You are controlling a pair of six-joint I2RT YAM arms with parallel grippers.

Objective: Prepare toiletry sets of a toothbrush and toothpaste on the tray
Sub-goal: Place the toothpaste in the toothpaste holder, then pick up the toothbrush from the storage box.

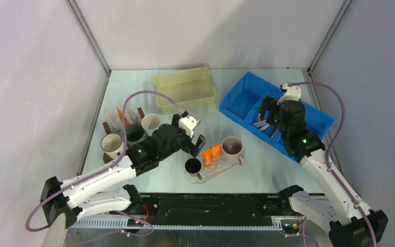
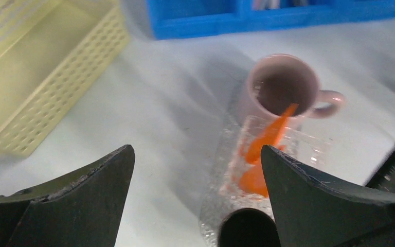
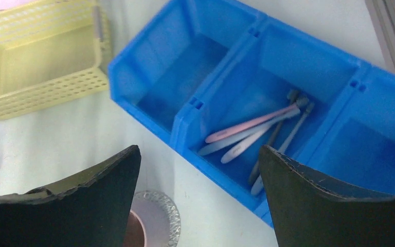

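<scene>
Viewing remotely, I record my left gripper (image 2: 196, 154) spread wide and empty above flat orange tubes (image 2: 261, 157) on the clear textured oval tray (image 2: 216, 198), beside a pink ceramic mug (image 2: 283, 90). My right gripper (image 3: 199, 152), likewise spread and empty, hovers over slim pink and white toothbrushes (image 3: 252, 128) in the middle compartment of the blue plastic bin (image 3: 185, 110).

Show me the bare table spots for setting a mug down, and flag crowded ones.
Bare table lies between the yellow basket, the blue bin and the pink mug. Another patch runs along the near edge, right of the tray. Crowded: the tray itself and the mug cluster at the left edge.
</scene>
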